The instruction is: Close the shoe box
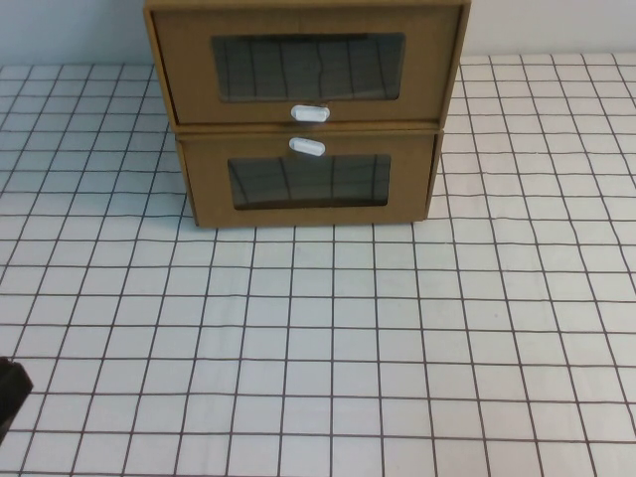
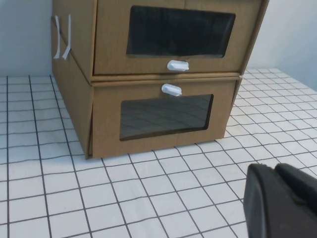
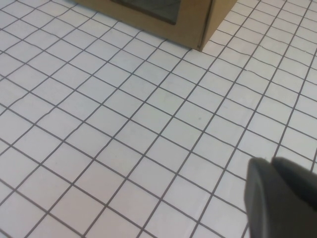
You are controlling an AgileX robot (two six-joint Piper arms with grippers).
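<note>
High view
Shoe box (image 1: 308, 65): upper of two stacked brown boxes at the table's far edge; window in front, white handle (image 1: 310, 113) below the window.
Lower box (image 1: 310, 181): right under the shoe box, touching it; its handle (image 1: 307, 147) sits above its window, and its front stands slightly nearer the robot than the shoe box's front.
Table (image 1: 318, 348): white with a dark grid; bare in front of the boxes.
Left gripper (image 1: 10, 396): only a dark corner shows, well apart from the shoe box, at the near left; jaws cannot be told.
Right gripper: out of this view.

Left wrist view
Shoe box (image 2: 173, 34): seen from the front and its left side, on top of the lower box (image 2: 158, 116).
White strips (image 2: 63, 37): on the shoe box's side.
Left gripper (image 2: 282, 201): dark body in the foreground, well short of the shoe box; jaws cannot be told.

Right wrist view
Lower box (image 3: 183, 17): only a front corner shows.
Right gripper (image 3: 282, 196): dark body over bare table, well apart from that corner; jaws cannot be told.
</note>
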